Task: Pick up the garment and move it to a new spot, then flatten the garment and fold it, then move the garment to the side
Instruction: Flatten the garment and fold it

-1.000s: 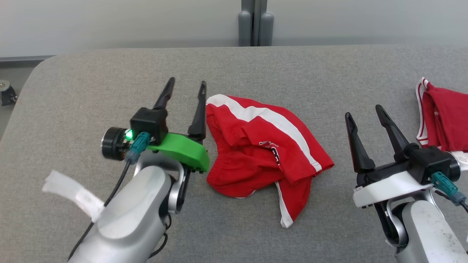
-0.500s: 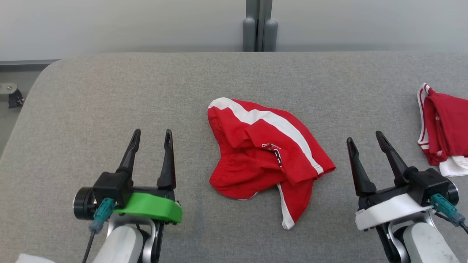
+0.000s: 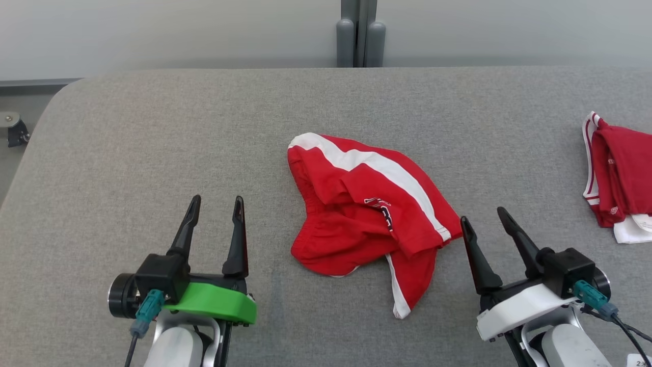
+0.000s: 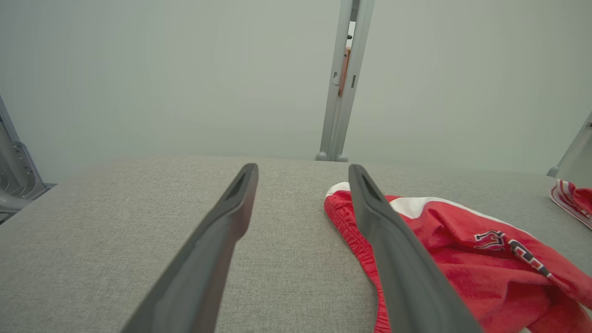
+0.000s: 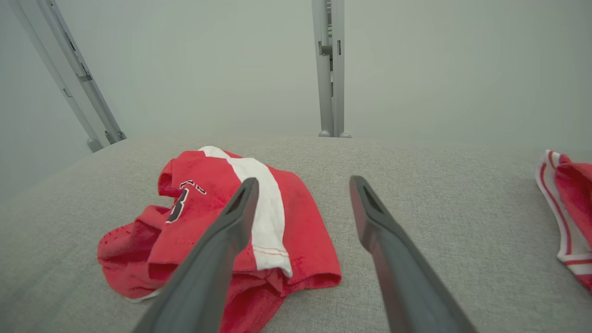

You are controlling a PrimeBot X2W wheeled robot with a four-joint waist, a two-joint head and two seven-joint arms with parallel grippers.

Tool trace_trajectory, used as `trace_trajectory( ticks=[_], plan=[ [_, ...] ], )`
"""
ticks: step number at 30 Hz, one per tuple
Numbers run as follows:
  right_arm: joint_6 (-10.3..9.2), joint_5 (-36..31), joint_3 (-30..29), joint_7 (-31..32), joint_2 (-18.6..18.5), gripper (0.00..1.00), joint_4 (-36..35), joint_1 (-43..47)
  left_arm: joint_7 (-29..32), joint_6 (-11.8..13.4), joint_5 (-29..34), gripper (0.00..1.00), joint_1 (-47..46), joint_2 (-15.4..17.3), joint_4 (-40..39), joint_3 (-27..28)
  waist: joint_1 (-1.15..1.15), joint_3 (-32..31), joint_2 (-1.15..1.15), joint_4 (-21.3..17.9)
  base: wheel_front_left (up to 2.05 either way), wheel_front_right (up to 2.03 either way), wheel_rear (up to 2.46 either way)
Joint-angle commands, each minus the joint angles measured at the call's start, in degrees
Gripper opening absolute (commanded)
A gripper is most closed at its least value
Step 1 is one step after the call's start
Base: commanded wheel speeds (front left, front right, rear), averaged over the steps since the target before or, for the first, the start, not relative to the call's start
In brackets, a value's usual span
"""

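Note:
A crumpled red garment [image 3: 364, 214] with a white stripe and dark lettering lies in the middle of the grey table [image 3: 153, 142]. It also appears as the garment [image 4: 462, 259] in the left wrist view and the garment [image 5: 217, 231] in the right wrist view. My left gripper [image 3: 216, 206] is open over bare table, well to the garment's left. On the other side, my right gripper [image 3: 481, 216] is open too, its left fingertip just off the garment's right corner. Nothing sits between either pair of fingers.
A second red and white garment [image 3: 616, 178] lies folded at the table's right edge. A grey post [image 3: 359, 33] stands behind the far edge. The table's rounded left corner [image 3: 61, 97] drops to the floor.
My left gripper pulled back from the garment's left edge toward the near side of the table. The right gripper drew back and shifted left, close to the garment's right corner. The garment lies unchanged.

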Motion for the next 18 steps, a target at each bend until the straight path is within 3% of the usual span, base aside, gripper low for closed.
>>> trace_trajectory(
  ticks=[1,11,18],
  plan=[
    [-0.1,0.61,0.78,0.26,-0.19,1.0,1.03,-0.9,-0.12,-0.45,0.88,1.0,-0.65,-0.3,0.38,0.29,0.0,0.82,0.0,0.48,0.0,0.0,0.0],
    [-0.1,4.42,4.6,0.97,-0.41,1.0,10.35,-5.09,-0.11,-1.4,1.82,1.0,-2.07,-1.23,1.72,0.01,0.0,3.6,0.0,3.14,0.0,0.0,0.0],
    [-0.1,6.98,5.76,0.59,-0.28,1.0,15.19,-7.11,-0.11,-0.57,0.51,1.0,-2.28,-1.31,1.48,-1.0,0.0,4.19,0.0,4.11,0.0,0.0,0.0]
  ],
)
